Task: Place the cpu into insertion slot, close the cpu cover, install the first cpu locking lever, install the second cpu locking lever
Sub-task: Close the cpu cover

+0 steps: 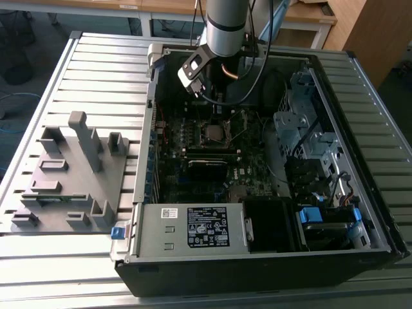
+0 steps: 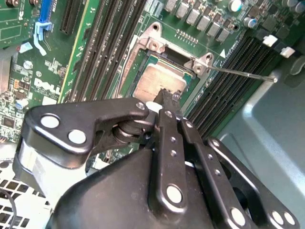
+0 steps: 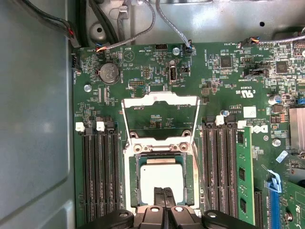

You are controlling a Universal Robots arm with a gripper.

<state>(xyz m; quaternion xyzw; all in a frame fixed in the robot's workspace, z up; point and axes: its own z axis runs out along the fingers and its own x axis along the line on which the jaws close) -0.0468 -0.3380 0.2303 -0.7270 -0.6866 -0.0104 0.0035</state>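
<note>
The cpu (image 3: 155, 174) lies in the insertion slot (image 3: 189, 176) between two banks of memory slots (image 3: 100, 176), the cpu cover (image 3: 159, 98) open beside it, inside the computer case (image 1: 193, 225) on the bench (image 1: 96, 64), a fixture plate (image 1: 64, 174) at the exterior view's left.
</note>
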